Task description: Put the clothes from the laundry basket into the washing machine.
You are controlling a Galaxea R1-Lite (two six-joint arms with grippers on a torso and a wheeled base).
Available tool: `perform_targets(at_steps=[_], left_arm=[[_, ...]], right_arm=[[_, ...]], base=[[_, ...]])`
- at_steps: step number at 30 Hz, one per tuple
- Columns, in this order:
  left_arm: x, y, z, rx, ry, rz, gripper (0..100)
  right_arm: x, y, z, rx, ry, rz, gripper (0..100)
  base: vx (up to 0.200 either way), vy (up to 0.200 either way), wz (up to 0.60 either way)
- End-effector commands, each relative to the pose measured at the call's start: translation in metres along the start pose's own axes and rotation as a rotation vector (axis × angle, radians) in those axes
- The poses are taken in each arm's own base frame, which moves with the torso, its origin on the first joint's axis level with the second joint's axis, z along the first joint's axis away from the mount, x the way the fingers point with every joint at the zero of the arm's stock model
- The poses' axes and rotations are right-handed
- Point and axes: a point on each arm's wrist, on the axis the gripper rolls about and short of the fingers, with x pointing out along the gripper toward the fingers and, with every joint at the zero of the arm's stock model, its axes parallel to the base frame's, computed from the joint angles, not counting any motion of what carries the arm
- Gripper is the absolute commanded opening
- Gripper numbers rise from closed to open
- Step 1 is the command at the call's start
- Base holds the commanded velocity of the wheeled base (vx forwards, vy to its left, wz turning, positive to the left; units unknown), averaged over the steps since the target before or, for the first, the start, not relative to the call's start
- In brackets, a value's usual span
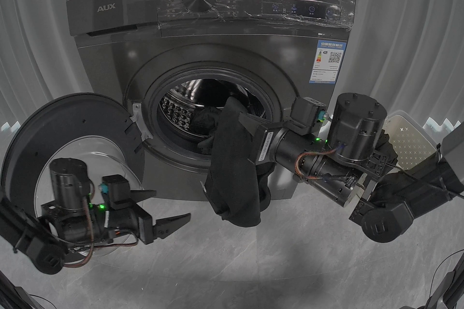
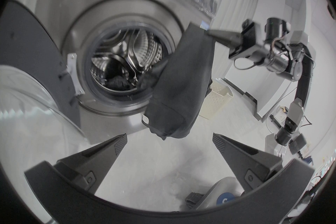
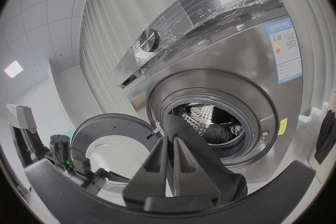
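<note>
My right gripper (image 1: 244, 119) clamps the top fold of a limp, likely light black garment (image 1: 234, 165) by the drum (image 1: 186, 107); my left gripper (image 1: 171, 204) is spread wide, empty.

blue label (image 1: 327, 61) on washing machine (image 1: 212, 51), print seemingly unreadable
</note>
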Motion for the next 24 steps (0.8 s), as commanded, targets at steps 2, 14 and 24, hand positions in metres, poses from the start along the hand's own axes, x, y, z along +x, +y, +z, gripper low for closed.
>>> perform_targets(at_steps=[2, 14, 24], left_arm=[[0.068, 0.008, -0.028, -0.081, 0.128, -0.035, 100], [0.124, 0.016, -0.034, -0.179, 0.084, 0.039, 100], [0.13, 0.018, -0.038, -0.232, 0.077, 0.091, 100]], right_arm=[[0.014, -0.004, -0.007, 0.0, -0.002, -0.011, 0], [0.016, -0.003, -0.004, 0.001, -0.015, -0.008, 0], [0.015, -0.004, -0.003, 0.001, -0.02, -0.01, 0]], base=[[0.0, 0.0, 0.0], [0.0, 0.0, 0.0], [0.0, 0.0, 0.0]])
